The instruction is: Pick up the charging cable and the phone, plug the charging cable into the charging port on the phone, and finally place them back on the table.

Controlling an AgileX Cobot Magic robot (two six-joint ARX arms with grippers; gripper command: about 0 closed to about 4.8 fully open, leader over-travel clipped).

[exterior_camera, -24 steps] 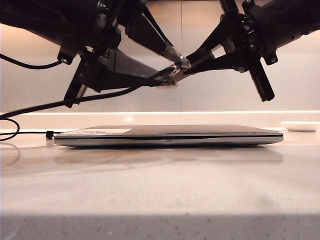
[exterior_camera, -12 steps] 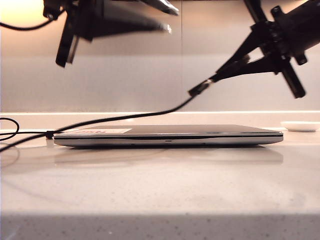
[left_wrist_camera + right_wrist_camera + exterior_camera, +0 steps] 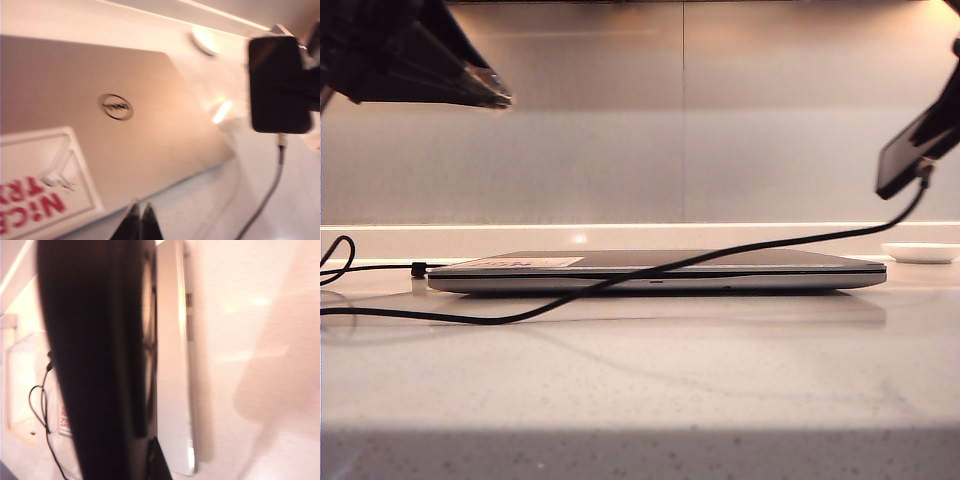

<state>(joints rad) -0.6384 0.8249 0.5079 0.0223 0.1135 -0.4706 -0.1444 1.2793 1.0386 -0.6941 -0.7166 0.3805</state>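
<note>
Your right hand (image 3: 920, 150) held the stiff, slick phone (image 3: 278, 85) aloft at the counter's (image 3: 640, 370) right, limp charging cable (image 3: 620, 282) plugged in. Your left hand (image 3: 140, 220) was closed, empty, raised left.

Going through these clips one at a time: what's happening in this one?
The right gripper, high at the right of the exterior view, holds the phone in the air with the charging cable plugged into its lower end. The cable trails down across the closed laptop onto the table. The left gripper is shut and empty, raised at the upper left. Neither phone nor plug is on the table yet.
</note>
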